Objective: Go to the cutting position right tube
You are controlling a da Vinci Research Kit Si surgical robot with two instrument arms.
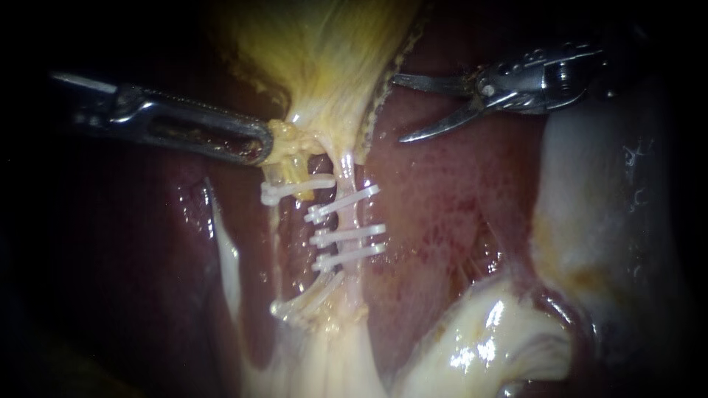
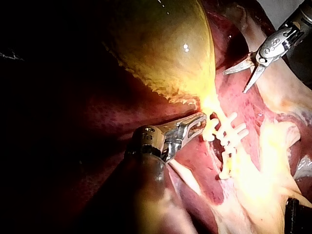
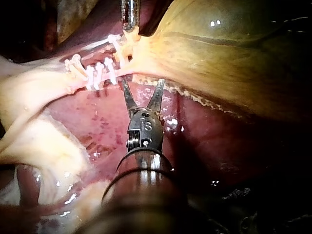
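Now my right instrument (image 1: 402, 108) hovers upper right w/ claw spread; left instrument (image 1: 258, 147) pinches gallbladder (image 1: 324, 59), prob. to tension right tube (image 1: 345, 173).

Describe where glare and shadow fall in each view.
Endoscope view: dark borders, wet glints on the pale tissue. Left wrist view: glare washes over the clips; the liver beside the left instrument lies in shadow. Right wrist view: small glints on the gallbladder.

gallbladder (image 1: 324, 51): yellow, top centre | liver (image 1: 442, 191): mottled red, behind it | pale tissue (image 1: 479, 346): glistening, lower right
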